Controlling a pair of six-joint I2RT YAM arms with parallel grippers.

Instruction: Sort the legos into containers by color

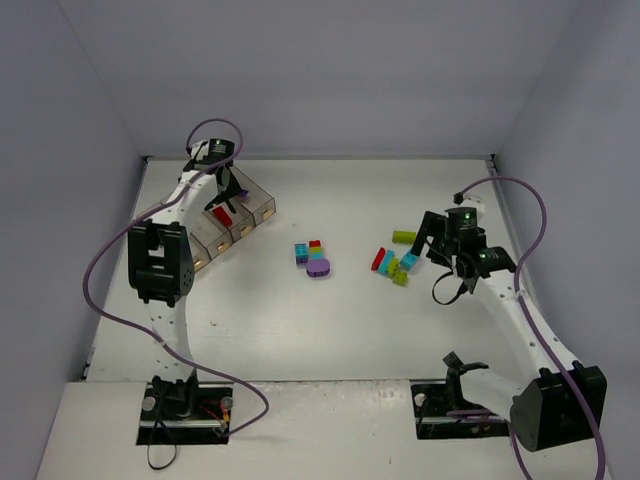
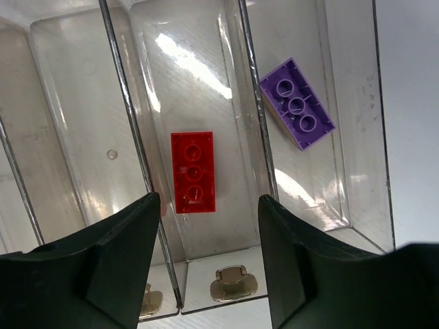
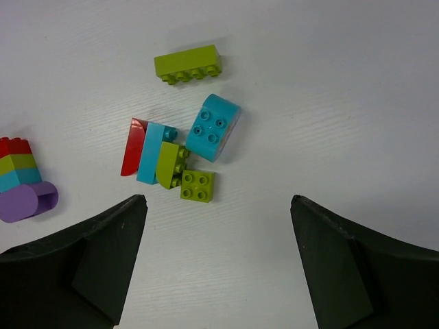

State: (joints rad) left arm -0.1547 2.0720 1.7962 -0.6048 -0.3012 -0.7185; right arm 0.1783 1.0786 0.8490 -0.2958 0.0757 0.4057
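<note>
Both sets of jaws stand apart with nothing between them. Up at the far left, the left gripper (image 2: pixel 206 205) hangs over the bins (image 2: pixel 68 103), fingers spread wide. Across the way, the right gripper (image 3: pixel 218 200) hovers open above a scatter of loose bricks.

Biggest first: the white table (image 1: pixel 300 320) carries everything. At its far left corner the bins sit in a joined row, set at a slant to the table's edge.

Down inside, through the left wrist camera, a red brick (image 2: pixel 193 171) lies flat, studs down, on the floor of one bin, right between the spread fingers. Next door, in the end bin, a purple brick (image 2: pixel 296 103) lies at an angle, studs down too.

Mid-table there's a stack (image 1: pixel 312 250) of red, green and cyan, with a round purple piece (image 3: pixel 27 201) touching its near end.

Now the right-hand cluster, straight ahead of the right gripper. A long green brick (image 3: pixel 188 64) lies on its own at the far side. Nearer in, a fat cyan brick (image 3: pixel 212 127) sits studs up. Beside it three pieces are pressed together on their sides: a red wedge (image 3: pixel 134 146), a cyan slab (image 3: pixel 151 152) and a green piece (image 3: pixel 169 164). Smallest of all, a square green brick (image 3: pixel 197 185) sits touching that green piece, nearest the gripper.
</note>
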